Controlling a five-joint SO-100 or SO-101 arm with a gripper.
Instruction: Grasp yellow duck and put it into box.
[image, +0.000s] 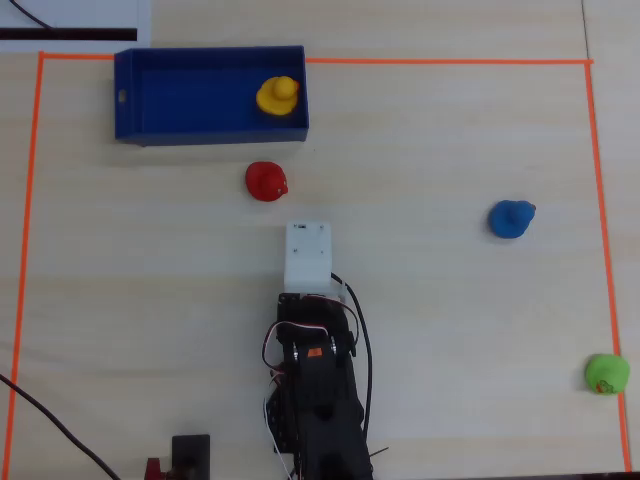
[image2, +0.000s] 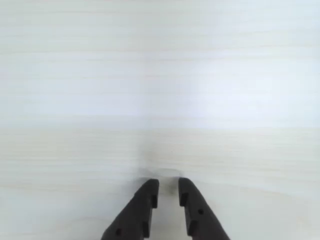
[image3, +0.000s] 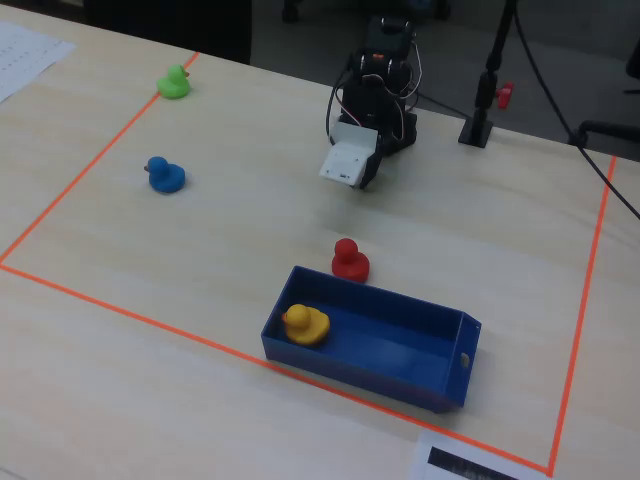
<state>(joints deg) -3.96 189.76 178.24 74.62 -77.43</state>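
The yellow duck (image: 277, 96) (image3: 305, 325) sits upright inside the dark blue box (image: 180, 130) (image3: 340, 375), at its right end in the overhead view. The arm is folded back near the table's lower middle in that view, well away from the box. Its white wrist housing (image: 308, 255) (image3: 347, 163) covers the fingers there. In the wrist view my gripper (image2: 169, 192) points down at bare wood. A narrow gap separates its two dark fingers (image2: 145, 205), with nothing between them.
A red duck (image: 266, 181) (image3: 349, 260) stands just outside the box, between it and the arm. A blue duck (image: 511, 218) and a green duck (image: 606, 373) sit to the right. Orange tape (image: 450, 62) frames the work area. A black stand (image: 190, 455) is beside the arm's base.
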